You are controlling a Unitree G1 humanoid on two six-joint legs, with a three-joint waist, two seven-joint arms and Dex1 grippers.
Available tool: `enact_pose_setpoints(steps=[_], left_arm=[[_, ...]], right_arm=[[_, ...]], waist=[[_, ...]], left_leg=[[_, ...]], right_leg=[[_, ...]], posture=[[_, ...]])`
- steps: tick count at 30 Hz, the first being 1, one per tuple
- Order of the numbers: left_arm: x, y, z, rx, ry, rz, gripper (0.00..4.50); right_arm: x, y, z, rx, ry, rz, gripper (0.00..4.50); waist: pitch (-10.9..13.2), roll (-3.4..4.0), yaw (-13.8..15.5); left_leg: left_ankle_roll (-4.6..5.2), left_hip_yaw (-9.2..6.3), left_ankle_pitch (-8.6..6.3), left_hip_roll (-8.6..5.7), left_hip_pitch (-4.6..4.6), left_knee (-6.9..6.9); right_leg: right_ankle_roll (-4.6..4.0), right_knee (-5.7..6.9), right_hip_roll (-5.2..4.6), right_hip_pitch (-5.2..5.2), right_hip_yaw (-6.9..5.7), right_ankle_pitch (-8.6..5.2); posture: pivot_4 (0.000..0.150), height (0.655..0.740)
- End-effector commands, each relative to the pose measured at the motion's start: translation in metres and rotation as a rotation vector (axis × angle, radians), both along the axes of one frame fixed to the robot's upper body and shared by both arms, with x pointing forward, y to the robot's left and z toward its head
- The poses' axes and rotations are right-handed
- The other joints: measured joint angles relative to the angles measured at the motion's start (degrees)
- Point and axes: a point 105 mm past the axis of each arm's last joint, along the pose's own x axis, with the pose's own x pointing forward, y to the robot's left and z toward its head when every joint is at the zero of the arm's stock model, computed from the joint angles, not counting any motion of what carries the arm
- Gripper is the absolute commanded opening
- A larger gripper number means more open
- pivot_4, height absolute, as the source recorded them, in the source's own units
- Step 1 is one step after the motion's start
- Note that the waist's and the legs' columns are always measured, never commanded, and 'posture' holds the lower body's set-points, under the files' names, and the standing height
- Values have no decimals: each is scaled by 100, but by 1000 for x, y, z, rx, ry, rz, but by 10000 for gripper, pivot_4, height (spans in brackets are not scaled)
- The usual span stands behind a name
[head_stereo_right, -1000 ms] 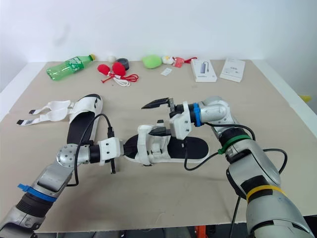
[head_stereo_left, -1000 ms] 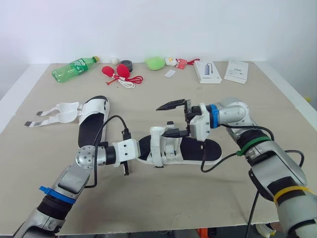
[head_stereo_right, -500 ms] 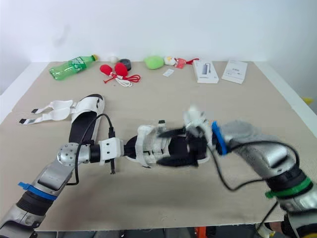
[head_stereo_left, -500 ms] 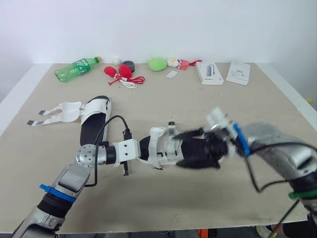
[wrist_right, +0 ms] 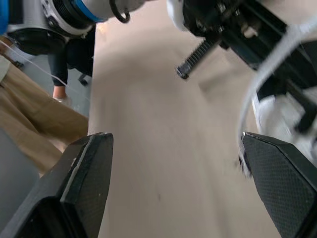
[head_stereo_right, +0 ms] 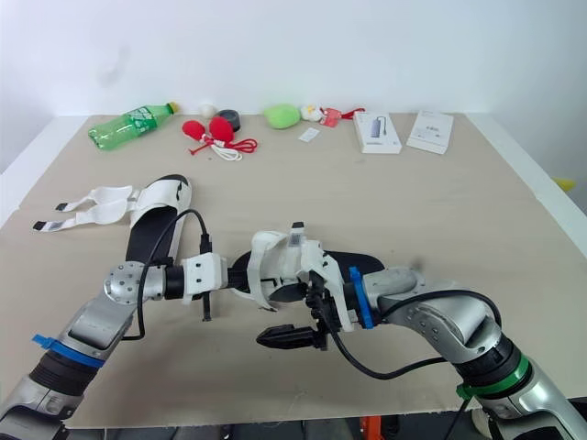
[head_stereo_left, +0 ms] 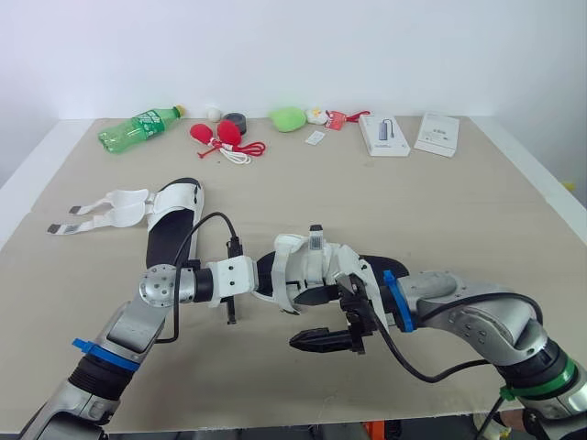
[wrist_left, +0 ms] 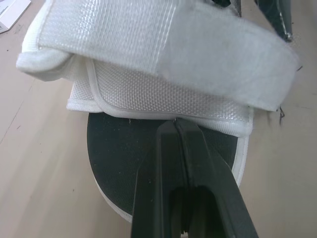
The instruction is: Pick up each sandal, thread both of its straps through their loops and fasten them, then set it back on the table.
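A black-soled sandal (head_stereo_left: 316, 268) with white straps folded over its footbed sits at the middle of the table (head_stereo_left: 303, 197). My left gripper (head_stereo_left: 260, 279) is shut at its toe end, and in the left wrist view the fingers (wrist_left: 171, 148) are over the footbed at the edge of the white upper. My right gripper (head_stereo_left: 332, 316) is open on the near side of this sandal, one finger low over the table, nothing between its fingers (wrist_right: 86, 178). A second sandal (head_stereo_left: 172, 225) lies to the left with its white straps (head_stereo_left: 112, 208) spread loose.
Along the table's far edge lie a green bottle (head_stereo_left: 139, 126), red balls with cord (head_stereo_left: 221, 137), a tape roll (head_stereo_left: 235, 120), a green toy (head_stereo_left: 288, 117), a grey box (head_stereo_left: 383, 134) and a white booklet (head_stereo_left: 438, 133). Black cables trail from both wrists.
My right arm has swung from above the far side of the sandal down to its near side, staying open. The left gripper has stayed shut at the toe end.
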Motion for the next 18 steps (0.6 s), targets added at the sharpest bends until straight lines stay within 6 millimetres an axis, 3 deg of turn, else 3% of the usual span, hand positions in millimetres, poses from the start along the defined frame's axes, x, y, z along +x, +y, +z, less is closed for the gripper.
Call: enact_pose_setpoints(steps=[1, 18], left_arm=[[-8, 1, -21, 54, 82, -20, 0], [11, 4, -17, 74, 4, 52, 0]], right_arm=[[4, 2, 4, -13, -48, -25, 44634], [36, 4, -2, -18, -101, -87, 44634]], waist=[[-1, -1, -1], [-1, -1, -11]], left_leg=[[0, 0, 0, 0, 0, -1], [8, -1, 6, 0, 4, 7]], right_leg=[[0, -1, 0, 0, 0, -1], [-5, -1, 1, -1, 0, 17]], posture=[[1500, 7400], [1500, 7400]])
